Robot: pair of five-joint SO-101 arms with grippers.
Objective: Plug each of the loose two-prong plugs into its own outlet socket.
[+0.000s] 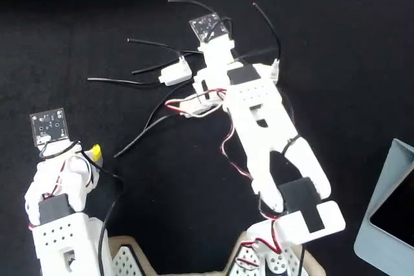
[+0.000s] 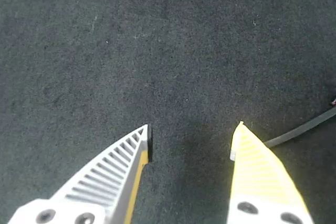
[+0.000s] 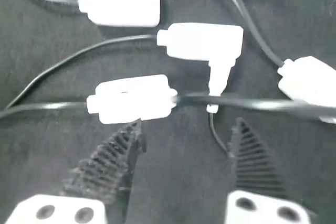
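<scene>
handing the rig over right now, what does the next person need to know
left gripper: open, holding nothing, over bare black mat, well away from the job's pieces.
right gripper: open, holding nothing, just short of the nearest piece.
Things: the white corded pieces lie in a cluster mid-table, with their cords crossing.
Done: some plugs look seated in sockets.
Left: the remaining pairings. Which pieces are plugs and which are sockets is hard to tell from here.
</scene>
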